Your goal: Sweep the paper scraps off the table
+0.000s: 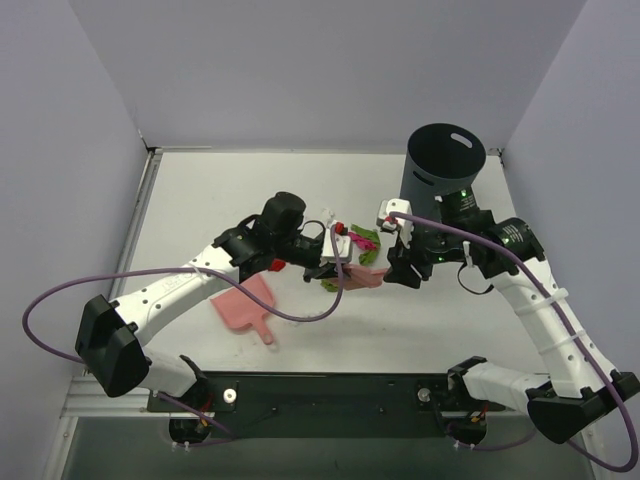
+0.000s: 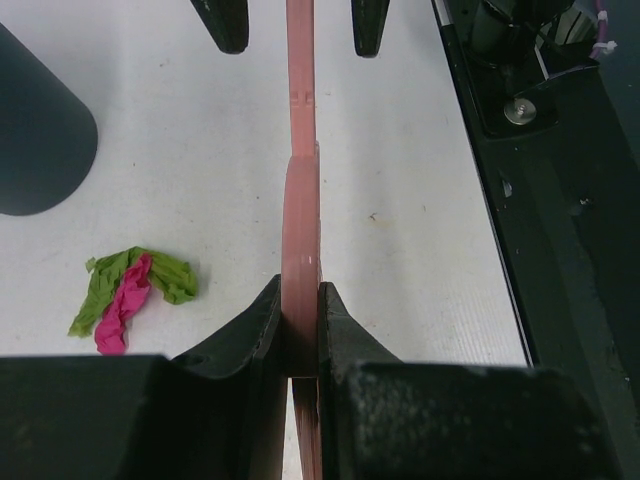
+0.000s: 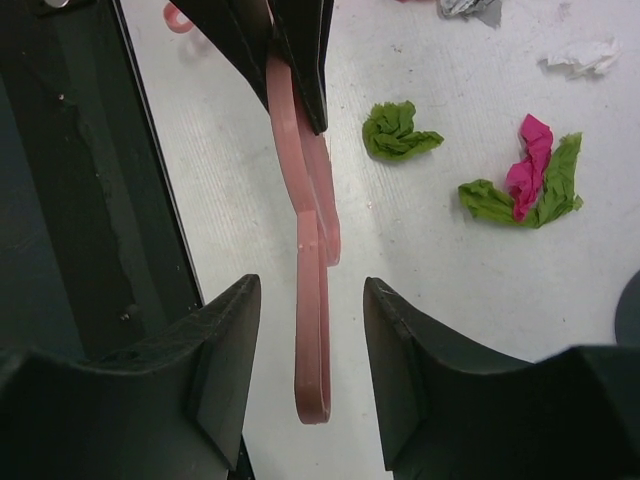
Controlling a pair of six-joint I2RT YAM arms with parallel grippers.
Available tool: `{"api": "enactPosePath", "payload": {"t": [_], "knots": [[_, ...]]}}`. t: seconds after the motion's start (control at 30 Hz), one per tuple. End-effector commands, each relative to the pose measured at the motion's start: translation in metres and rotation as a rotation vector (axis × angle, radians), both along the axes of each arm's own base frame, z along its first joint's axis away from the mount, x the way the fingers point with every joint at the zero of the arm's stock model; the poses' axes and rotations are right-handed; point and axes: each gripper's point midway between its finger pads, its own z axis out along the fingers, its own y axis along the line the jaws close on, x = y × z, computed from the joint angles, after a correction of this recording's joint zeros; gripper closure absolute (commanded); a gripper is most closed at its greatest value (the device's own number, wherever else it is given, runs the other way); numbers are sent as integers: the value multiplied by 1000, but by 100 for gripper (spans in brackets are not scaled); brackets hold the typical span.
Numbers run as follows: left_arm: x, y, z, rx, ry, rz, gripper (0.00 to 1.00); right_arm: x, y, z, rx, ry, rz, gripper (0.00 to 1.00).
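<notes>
1. White table (image 1: 300, 190), grey walls: the paper scraps (image 1: 362, 240) lie mid-table, just past both claws on the far side and near the black bin (image 1: 445, 165).
2. The left claw (image 2: 300, 300) is clamped on the pink brush (image 2: 300, 150). The brush's long axis points at the right claw (image 3: 310, 290), whose jaws stand wide either side of the handle without touching it.
3. The left arm looks nearer the scraps.
4. The brush shows edge-on — no bristles can be made out — and a grey scrap (image 3: 470, 8) is cut off.
</notes>
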Motion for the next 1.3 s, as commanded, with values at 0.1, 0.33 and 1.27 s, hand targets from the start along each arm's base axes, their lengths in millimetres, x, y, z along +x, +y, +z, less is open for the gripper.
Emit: {"api": "enactPosePath", "payload": {"t": [0.1,0.33,1.27], "knots": [[3,-5,31,-84,-33,-21,100,-3,4,-7,-24,8,56,67],[7,-5,29,-84,-29,-12,100,-2,4,-9,-44,2,66,99],[-11,239,-109,593,1227,1418,30,30,-73,-9,-256,248,-488,100]]}}
